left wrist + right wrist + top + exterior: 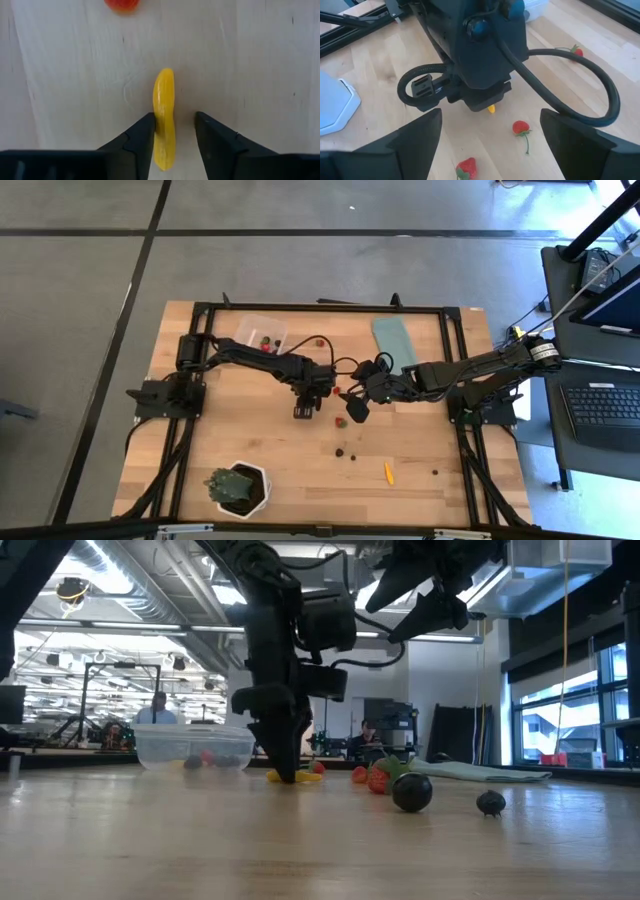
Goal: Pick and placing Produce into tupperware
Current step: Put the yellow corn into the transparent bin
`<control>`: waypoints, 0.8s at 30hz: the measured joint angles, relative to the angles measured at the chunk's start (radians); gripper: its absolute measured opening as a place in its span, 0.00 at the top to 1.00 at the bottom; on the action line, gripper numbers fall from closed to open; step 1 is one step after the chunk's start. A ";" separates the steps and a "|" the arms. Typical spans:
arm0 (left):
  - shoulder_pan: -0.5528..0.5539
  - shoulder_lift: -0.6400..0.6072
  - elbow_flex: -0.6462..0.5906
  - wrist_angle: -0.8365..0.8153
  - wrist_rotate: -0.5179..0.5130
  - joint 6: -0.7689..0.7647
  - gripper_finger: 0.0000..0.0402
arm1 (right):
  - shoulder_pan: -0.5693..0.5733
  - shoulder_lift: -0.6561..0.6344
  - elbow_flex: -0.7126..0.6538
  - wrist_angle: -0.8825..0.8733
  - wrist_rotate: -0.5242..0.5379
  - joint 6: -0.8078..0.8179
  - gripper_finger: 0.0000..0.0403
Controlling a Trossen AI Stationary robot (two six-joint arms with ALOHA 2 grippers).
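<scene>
The pot plant (pixel 238 487) stands at the lower left of the high view. The tub (pixel 262 330) sits at the upper left of the counter (pixel 250 430) with a few pieces inside; in the low view it shows at centre left (pixel 192 747). The left claw (pixel 307 410) is down at the counter just left of centre, its fingers (pixel 137 142) parted around a yellow piece (pixel 164 118) that lies between them, touching one finger. A red piece (pixel 121 4) lies at the top of that wrist view. The right claw (pixel 352 408) hangs just right of centre, raised, fingers (pixel 415 132) spread wide and holding nothing. Two strawberries (pixel 520 127) lie below it. Dark pieces (pixel 340 451) and an orange one (pixel 388 472) lie at lower right; the teal cloth (pixel 394 340) is upper right.
</scene>
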 joint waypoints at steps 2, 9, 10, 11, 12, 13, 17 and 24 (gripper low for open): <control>0.000 0.000 0.000 -0.002 0.001 0.001 0.68 | 0.000 0.000 0.000 0.001 0.000 0.000 0.16; -0.001 0.001 0.000 -0.010 0.005 0.027 0.82 | 0.000 0.000 0.000 0.001 0.000 0.000 0.16; -0.001 0.001 0.000 -0.010 0.005 0.028 0.84 | 0.000 0.000 0.000 0.001 -0.001 0.000 0.16; -0.001 0.001 0.000 -0.010 0.004 0.028 0.87 | 0.000 0.000 0.000 0.001 0.000 0.000 0.16; -0.001 0.001 0.000 -0.010 0.003 0.028 0.89 | 0.000 0.000 0.000 0.001 -0.001 0.000 0.16; -0.001 0.001 0.000 -0.010 0.003 0.029 0.91 | 0.000 0.000 0.000 0.001 0.000 0.000 0.16; -0.001 0.001 0.000 -0.010 0.000 0.030 0.98 | 0.000 0.000 0.000 0.001 0.000 0.000 0.16; 0.005 -0.014 -0.003 -0.048 -0.033 0.037 0.97 | 0.000 0.000 0.000 0.001 0.000 0.000 0.16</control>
